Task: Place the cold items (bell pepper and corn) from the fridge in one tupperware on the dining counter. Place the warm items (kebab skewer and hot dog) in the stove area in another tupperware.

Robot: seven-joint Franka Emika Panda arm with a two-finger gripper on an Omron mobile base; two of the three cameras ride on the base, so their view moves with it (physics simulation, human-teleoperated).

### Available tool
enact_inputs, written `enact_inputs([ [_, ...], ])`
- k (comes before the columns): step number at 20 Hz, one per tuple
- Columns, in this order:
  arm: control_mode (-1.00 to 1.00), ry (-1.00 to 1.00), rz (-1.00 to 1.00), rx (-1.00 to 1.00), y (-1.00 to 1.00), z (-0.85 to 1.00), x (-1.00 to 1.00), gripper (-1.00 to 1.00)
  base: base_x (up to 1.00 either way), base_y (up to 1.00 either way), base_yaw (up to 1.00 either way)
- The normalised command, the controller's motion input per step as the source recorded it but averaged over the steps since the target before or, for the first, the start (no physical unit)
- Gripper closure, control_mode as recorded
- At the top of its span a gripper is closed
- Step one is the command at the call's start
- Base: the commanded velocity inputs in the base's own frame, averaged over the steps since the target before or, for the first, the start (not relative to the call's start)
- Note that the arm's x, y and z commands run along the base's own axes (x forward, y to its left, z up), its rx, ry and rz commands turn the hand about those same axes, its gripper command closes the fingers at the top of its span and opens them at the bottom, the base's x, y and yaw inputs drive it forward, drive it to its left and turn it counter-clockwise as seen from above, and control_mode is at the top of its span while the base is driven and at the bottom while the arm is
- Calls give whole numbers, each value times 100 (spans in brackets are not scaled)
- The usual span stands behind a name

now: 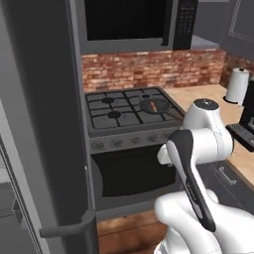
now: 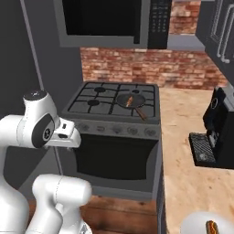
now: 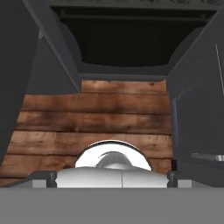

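A steel stove area (image 2: 114, 119) with a black oven door and dark gas burners stands against a red brick wall (image 2: 151, 68), with a microwave (image 2: 114, 20) mounted above it. A dark frying pan (image 2: 131, 101) sits on the right front burner, holding a small reddish-brown item. To the right, a beige counter (image 2: 183, 137) carries a black coffee machine (image 2: 217, 130), and a white plate (image 2: 205, 225) with a hot dog (image 2: 211, 226) shows at the bottom edge.
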Motion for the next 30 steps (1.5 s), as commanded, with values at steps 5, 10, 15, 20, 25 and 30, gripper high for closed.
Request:
enact_inputs([
  [5, 100, 0, 0, 0, 0, 0, 0, -100, 56, -16, 0],
  [10, 100, 0, 0, 0, 0, 0, 0, -100, 56, -10, 0],
  [15, 100, 0, 0, 0, 0, 0, 0, -100, 49, -29, 0],
  [20, 100, 0, 0, 0, 0, 0, 0, -100, 37, -47, 0],
  [25, 100, 0, 0, 0, 0, 0, 0, -100, 55, -34, 0],
  [30, 100, 0, 0, 0, 0, 0, 0, -100, 73, -19, 0],
])
